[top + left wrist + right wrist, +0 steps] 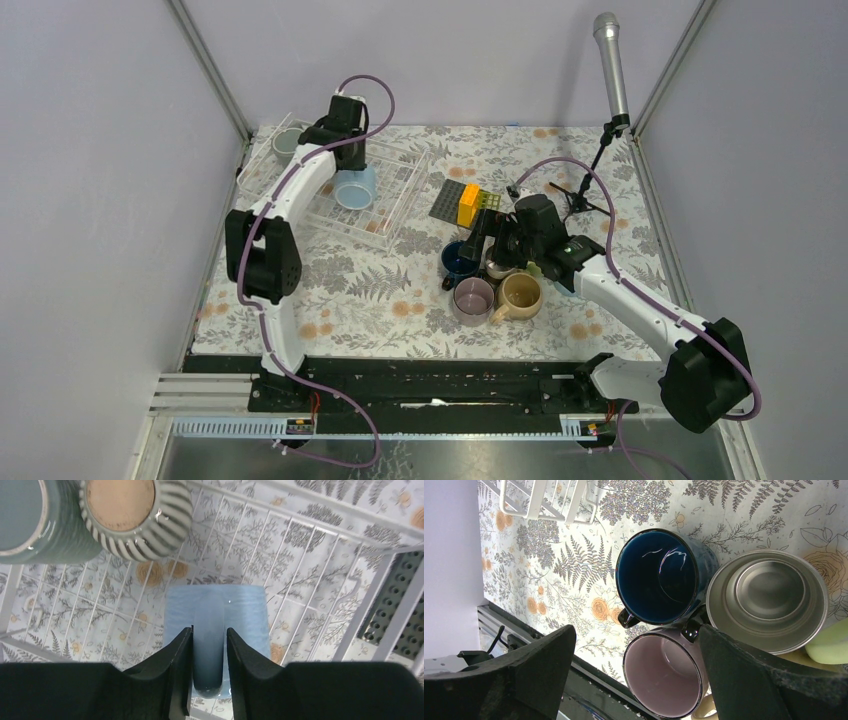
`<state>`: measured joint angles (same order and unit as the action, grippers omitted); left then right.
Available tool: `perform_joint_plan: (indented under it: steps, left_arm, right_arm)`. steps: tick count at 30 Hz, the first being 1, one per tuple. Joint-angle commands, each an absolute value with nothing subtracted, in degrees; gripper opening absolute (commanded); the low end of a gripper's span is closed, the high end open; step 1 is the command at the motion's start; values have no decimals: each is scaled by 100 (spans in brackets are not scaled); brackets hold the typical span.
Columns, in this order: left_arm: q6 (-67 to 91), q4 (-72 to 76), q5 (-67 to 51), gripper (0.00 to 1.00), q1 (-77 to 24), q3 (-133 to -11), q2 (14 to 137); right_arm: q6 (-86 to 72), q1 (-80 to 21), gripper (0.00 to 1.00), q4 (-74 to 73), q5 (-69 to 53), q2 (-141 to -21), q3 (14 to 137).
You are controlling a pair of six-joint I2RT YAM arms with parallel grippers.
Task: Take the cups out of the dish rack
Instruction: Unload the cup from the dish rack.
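Overhead rear overview; close downward wrist views: dish rack (364,614), cups (656,577).

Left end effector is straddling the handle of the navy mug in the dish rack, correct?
No. The left end effector is straddling the handle of the light blue mug in the dish rack, as the left wrist view shows. The navy mug already stands outside the rack.

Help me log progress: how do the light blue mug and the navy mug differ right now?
The light blue mug lies on its side, the navy mug stands mouth up. The light blue mug is in the dish rack, the navy mug out on the table. The left gripper straddles the light blue mug's handle; nothing grips the navy mug. Both have handles.
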<state>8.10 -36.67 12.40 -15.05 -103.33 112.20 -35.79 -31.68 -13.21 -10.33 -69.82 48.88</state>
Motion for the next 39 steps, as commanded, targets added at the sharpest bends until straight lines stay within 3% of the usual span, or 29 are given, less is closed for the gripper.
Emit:
perform_joint_plan:
  steps: [1,6,12,19,39]
  left_arm:
    - [861,-4059,1439,35,-1511,-10310,11328]
    - [868,-4079,1489,33,-1529,-10322,11343]
    - [743,-4090,1673,1,-1553,-10639,11373]
    - [439,-3830,1882,0,-1603,-10828,11017]
    - [89,-3703,953,0,-1608,-11141,10210]
  right_arm:
    - [-3474,-3200,100,-1151,-1133,-6943,4922]
    - [-3472,-3199,100,-1151,-1134,-6943,4913]
    - [-3446,-3201,100,-1151,-1134,-6943,4922]
    - [-3354,-3206,100,-1147,-1112,-6981,5002]
    - [-2917,-3201,100,-545,-1365,-7115,5638]
